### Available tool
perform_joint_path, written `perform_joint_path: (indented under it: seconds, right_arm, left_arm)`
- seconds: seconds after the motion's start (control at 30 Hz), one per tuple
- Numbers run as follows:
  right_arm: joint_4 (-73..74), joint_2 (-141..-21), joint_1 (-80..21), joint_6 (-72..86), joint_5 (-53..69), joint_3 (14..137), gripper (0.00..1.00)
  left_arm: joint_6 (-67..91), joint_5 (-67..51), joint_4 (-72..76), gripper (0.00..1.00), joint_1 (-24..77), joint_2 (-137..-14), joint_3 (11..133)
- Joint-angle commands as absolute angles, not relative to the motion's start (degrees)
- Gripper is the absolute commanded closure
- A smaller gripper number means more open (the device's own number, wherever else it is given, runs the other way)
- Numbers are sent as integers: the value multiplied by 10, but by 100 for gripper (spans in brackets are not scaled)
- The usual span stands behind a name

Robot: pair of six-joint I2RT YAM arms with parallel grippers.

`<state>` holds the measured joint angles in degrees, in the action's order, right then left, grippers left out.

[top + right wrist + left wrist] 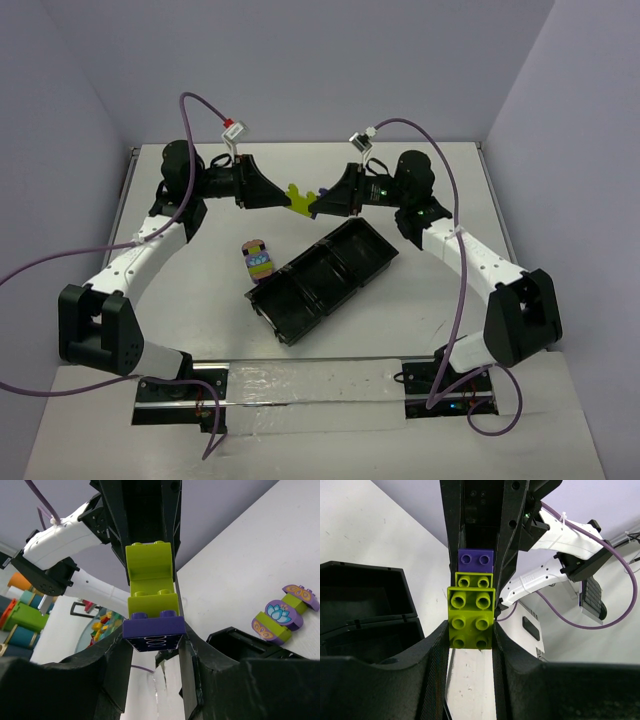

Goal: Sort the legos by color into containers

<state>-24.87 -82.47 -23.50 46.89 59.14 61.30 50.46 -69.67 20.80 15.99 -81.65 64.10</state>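
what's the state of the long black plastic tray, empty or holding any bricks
Empty: in the top view all three compartments of the long black plastic tray show only bare black floor, with no bricks inside.

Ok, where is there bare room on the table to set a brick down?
Bare table lies between the black tray and the near edge, and between the tray and the right arm. Its three compartments look empty. It is crowded behind the tray, where the left tool and the right tool grip the brick stack; the multicoloured block sits at its left.
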Motion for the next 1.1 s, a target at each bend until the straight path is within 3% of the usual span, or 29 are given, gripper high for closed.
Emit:
perform_joint_path:
  seconds: [0.0,0.2,0.43,0.5,0.63,0.77,1.07]
  right_arm:
    - [-287,-775,-190,471,577,566,100]
    - [-202,-746,-130,420,578,531,100]
    - [49,-742,-129,287,415,595,100]
    - [105,-742,-132,263,349,613,100]
    - [166,-719,-132,249,250,624,100]
    - [204,-697,-133,233,185,628,100]
    - [261,-664,-133,211,155,608,100]
  left_arm:
    - [489,-710,227,100,159,-798,650]
    - [478,-710,218,100,154,-806,651]
    - [440,-655,151,100,154,-832,662]
    - [378,-570,51,100,155,-849,690]
    - [278,-278,-200,100,181,-904,793]
    - [291,-75,-218,100,208,-980,816]
    - [292,136,-295,100,249,-1138,925]
